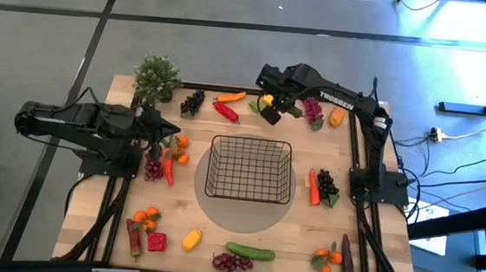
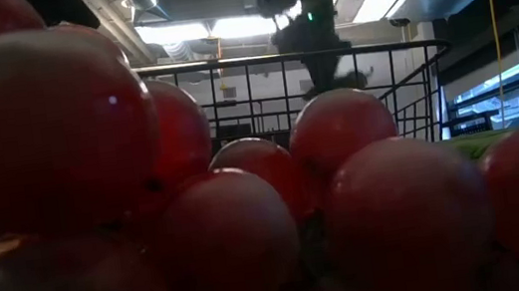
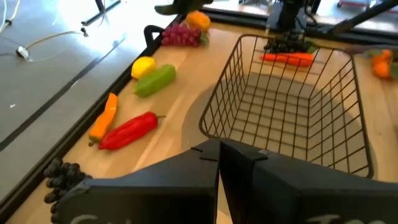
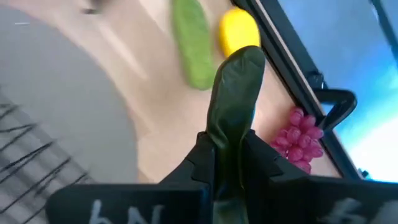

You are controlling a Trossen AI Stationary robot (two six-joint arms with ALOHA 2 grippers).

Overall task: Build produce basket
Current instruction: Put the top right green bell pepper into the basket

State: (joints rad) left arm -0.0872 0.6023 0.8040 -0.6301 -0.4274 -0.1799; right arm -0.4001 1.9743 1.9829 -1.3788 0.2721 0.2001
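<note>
High view, basket [image 1: 250, 169]: black wire grid, square, open mesh, mid-counter [image 1: 295, 244] on grey round mat [image 1: 245, 214]; nothing inside.
Right tool [image 4: 229, 158]: clamped on smooth dark-green elongated produce [image 4: 236, 93], lifted over far counter edge.
Left tool [image 3: 219, 163]: closed, empty, left of basket.
Grapes: five clusters, bumpy.
Cucumber [image 1: 249, 251]: one near edge, one by far edge.

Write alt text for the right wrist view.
The right gripper is shut on a dark green cucumber-like vegetable, held above the light wooden table. Beyond it lie a lighter green cucumber, a yellow lemon and a pink grape bunch.
</note>
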